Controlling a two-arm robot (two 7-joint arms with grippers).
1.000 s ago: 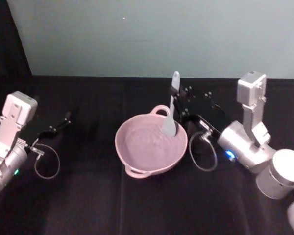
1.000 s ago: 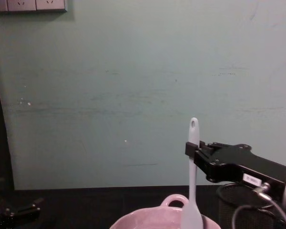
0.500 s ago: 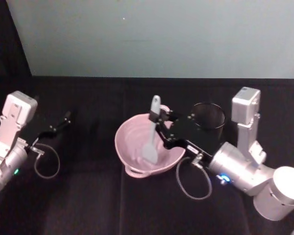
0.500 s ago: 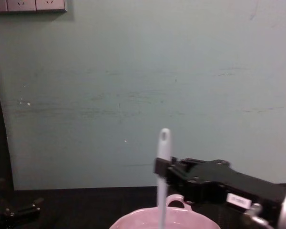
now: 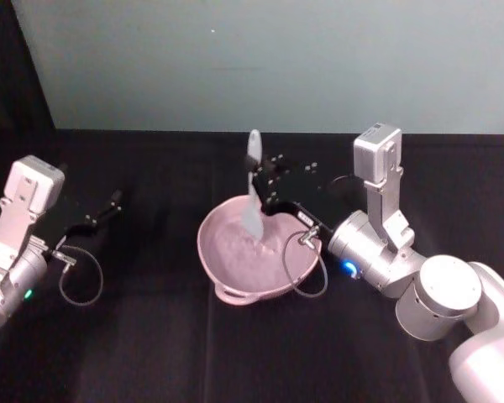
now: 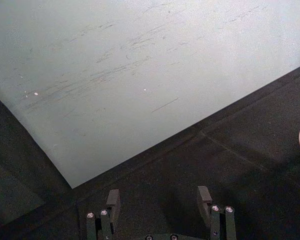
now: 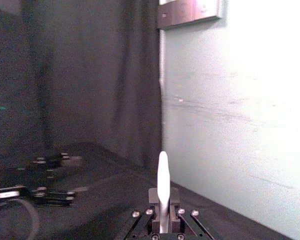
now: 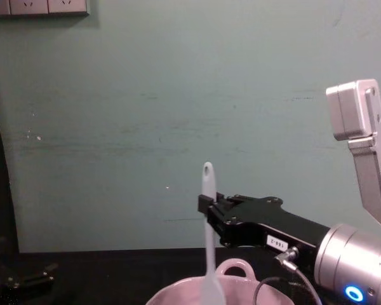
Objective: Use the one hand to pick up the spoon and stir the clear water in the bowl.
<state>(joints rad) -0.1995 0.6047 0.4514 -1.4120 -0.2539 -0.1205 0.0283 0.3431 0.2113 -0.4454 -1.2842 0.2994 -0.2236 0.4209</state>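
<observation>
Right gripper [image 5: 265, 186] clamped on spoon [image 5: 252, 189] handle; long axis near vertical, scoop down inside bowl [image 5: 227, 269], toward rim at 12 o'clock. Left gripper [image 5: 109, 204] parked at 9 o'clock, fingers apart.

a table draped in black cloth [image 5: 235, 353] carries the things, its far edge meeting a pale green wall. a pale pink bowl [image 5: 227, 264] sits directly on the cloth near the table's middle, its small loop handle toward the front edge, with water inside it.
</observation>
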